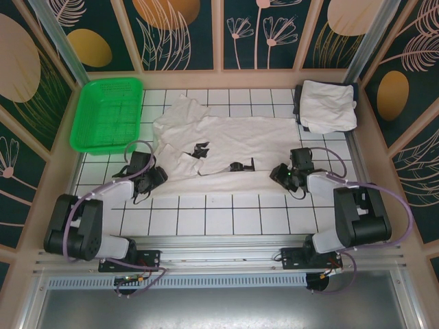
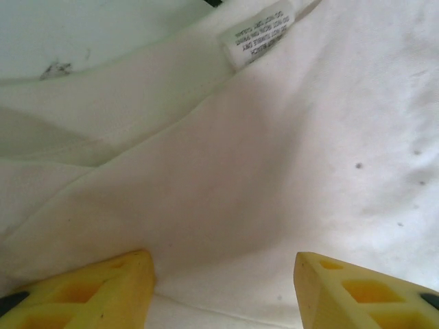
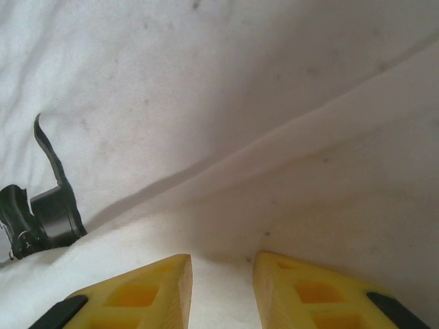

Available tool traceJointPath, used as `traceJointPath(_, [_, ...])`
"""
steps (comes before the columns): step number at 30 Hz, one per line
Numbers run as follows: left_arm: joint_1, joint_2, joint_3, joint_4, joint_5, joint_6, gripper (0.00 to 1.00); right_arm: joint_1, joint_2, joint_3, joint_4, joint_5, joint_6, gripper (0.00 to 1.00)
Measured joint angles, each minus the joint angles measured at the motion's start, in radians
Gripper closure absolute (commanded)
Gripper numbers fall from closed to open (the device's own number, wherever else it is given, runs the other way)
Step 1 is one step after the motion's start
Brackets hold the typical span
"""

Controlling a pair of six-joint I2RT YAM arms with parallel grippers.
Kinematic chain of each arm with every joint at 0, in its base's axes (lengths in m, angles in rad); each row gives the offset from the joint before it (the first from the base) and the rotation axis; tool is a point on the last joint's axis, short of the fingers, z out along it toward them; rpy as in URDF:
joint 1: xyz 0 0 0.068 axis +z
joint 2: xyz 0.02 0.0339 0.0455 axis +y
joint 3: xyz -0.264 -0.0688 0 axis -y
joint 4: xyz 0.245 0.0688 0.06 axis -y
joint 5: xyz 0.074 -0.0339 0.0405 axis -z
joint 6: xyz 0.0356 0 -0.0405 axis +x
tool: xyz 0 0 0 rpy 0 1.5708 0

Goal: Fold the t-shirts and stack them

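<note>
From where I stand, one t-shirt lies spread across the middle of the table, rumpled at its left end. A folded shirt sits in the far right corner, well apart from the green basket at the far left. Both arms are down at the near hem of the spread shirt. The left gripper is at the near left corner with its jaws well apart and nothing caught between them that I can see. There is only cloth beneath it, with a care label lying further on. The right gripper is at the near right edge, jaws almost together over a ridge of cloth, and I can't tell whether it actually has a pinch on it. It looks to me like the start of a fold, each side taking the near edge. To do it well, I'd want both grippers to bite the hem cleanly, catching every layer there rather than a stray wrinkle. Then they should rise together at matching height and carry the edge over evenly so the crease runs straight. The left side needs care, since the bunched cloth there could fold crooked. A couple of small black bits lie on the shirt; I can't make out what they are, but they could end up trapped inside the fold.
</note>
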Motion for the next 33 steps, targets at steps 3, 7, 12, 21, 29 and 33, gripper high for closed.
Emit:
traceJointPath(3, [0.0, -0.092, -0.074, -0.009, 0.0, -0.027, 0.48, -0.002, -0.076, -0.059, -0.012, 0.002, 0.016, 0.68])
traceJointPath(7, [0.0, -0.236, -0.15, -0.071, 0.006, -0.073, 0.45, -0.002, -0.196, -0.121, -0.087, 0.008, 0.039, 0.68])
traceJointPath(12, [0.0, -0.284, -0.096, -0.209, -0.018, -0.079, 0.33, -0.005, -0.306, -0.117, -0.218, 0.015, 0.05, 0.67])
traceJointPath(21, [0.0, 0.144, 0.367, -0.246, -0.113, 0.083, 0.25, -0.004, -0.228, 0.061, -0.181, -0.02, 0.024, 0.68])
traceJointPath(29, [0.0, 0.452, 0.561, -0.325, -0.235, 0.223, 0.6, 0.003, -0.108, 0.054, -0.1, -0.059, 0.026, 0.68])
traceJointPath(33, [0.003, 0.474, 0.594, -0.375, -0.31, 0.249, 0.68, 0.003, -0.106, 0.012, -0.085, -0.053, 0.024, 0.68])
